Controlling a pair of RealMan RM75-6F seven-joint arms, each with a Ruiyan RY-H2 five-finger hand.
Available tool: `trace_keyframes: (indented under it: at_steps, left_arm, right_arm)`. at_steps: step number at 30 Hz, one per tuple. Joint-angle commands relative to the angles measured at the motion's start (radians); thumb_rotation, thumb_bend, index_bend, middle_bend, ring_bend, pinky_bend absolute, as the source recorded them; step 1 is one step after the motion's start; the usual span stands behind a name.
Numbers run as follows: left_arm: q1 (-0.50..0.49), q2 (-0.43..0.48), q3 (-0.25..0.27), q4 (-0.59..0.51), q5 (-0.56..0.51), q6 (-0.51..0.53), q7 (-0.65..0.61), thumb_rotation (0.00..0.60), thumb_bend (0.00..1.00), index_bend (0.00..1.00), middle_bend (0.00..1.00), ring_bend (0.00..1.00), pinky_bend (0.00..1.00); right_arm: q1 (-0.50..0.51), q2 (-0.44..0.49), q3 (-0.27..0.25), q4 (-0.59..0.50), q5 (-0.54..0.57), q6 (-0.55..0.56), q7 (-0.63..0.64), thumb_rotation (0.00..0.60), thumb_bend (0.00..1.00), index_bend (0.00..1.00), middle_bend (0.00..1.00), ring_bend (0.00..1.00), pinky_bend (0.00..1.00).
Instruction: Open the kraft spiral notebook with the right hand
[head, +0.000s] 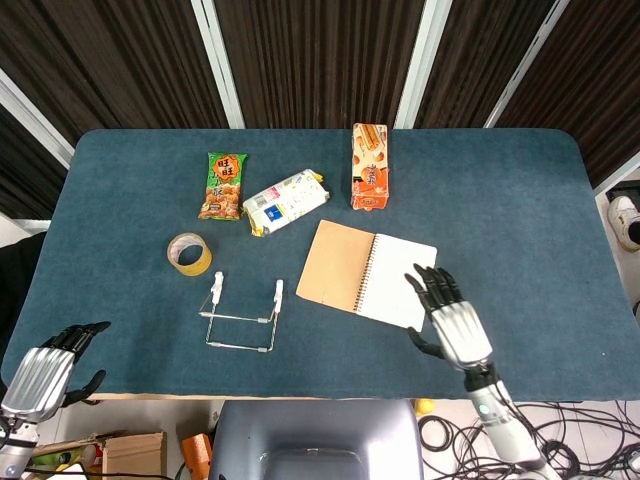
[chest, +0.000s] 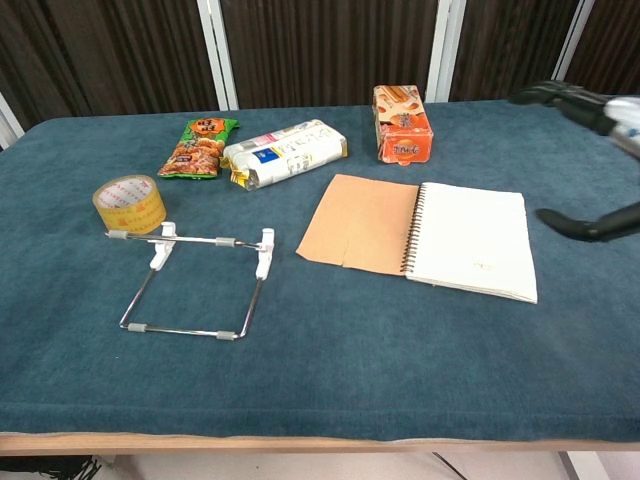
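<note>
From the head view, the kraft spiral notebook (head: 365, 274) lies open at mid-table, brown cover folded left and a white page to the right, while the right hand (head: 452, 320) hovers just off the page's near right corner with fingers spread, holding nothing; the left hand (head: 45, 372) hangs past the near left table edge, fingers loosely apart and empty. From the chest view, the notebook (chest: 420, 236) lies flat beside a wire stand (chest: 200, 283), a tape roll (chest: 128, 203) and snack packs (chest: 285, 152), and only the right hand's dark fingertips (chest: 585, 226) show at the right edge.

Head view looks steeply down from above the near edge of the blue felt-covered table (head: 520, 200), taking in its whole top. Chest view sits low and closer at that edge, facing obliquely down across the same table (chest: 330, 380) toward the dark slatted wall (chest: 320, 50).
</note>
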Motion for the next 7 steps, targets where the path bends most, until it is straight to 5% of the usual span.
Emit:
trace_keyframes:
  at_steps: [1,7]
  left_arm:
    - [0.003,-0.008,-0.006,-0.002,-0.009,0.003,0.017,0.600,0.32,0.23,0.29,0.25,0.47]
    - [0.005,-0.015,-0.011,-0.005,-0.019,0.004,0.038,0.600,0.32,0.23,0.29,0.25,0.47]
  right_arm:
    - [-0.187,0.144,-0.033,0.137,0.071,0.088,0.017,0.600,0.29,0.00,0.00,0.00,0.08]
    - [-0.206,0.138,-0.019,0.134,0.055,0.084,-0.015,0.600,0.29,0.00,0.00,0.00,0.08]
